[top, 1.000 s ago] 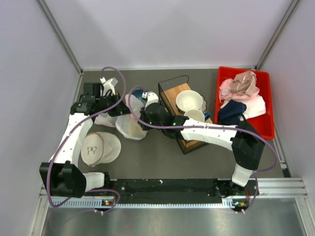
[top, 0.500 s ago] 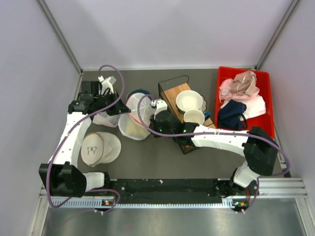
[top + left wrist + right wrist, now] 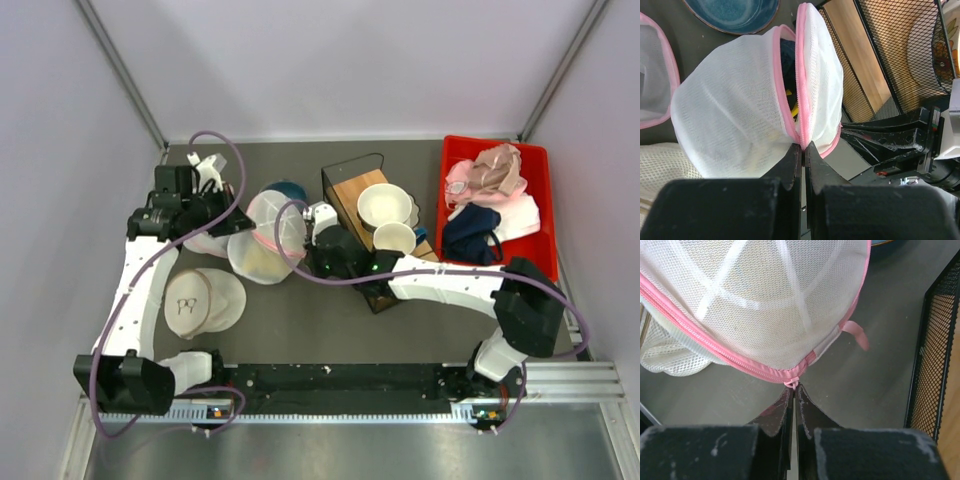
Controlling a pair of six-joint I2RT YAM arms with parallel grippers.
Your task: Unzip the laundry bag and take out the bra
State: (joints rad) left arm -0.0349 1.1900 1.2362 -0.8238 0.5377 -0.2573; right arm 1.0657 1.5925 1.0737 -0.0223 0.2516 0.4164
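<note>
Top view: a dark bench (image 3: 330,310) w/ two white robot arms reaching in from the near edge. Between them, left of centre, sits the laundry bag (image 3: 262,238), a white mesh dome w/ pink zip trim. The L gripper (image 3: 803,146) is clamped tight on the pink trim at the bag's edge. The R gripper (image 3: 793,388) is pinched closed on the zip pull (image 3: 791,384).

Over the last sec the R arm has swung out to the right and the L arm has drawn back left. The bag is now stretched between them, no longer hidden under the R arm.

In the L wrist view the zip gapes partway. The bra (image 3: 794,106) shows as a sliver of yellow w/ dark cloth above it, inside the bag. The zip is prob. only part open, so more pulling is needed before the bra can come out. A blue bowl (image 3: 735,12) lies just behind the bag.
</note>
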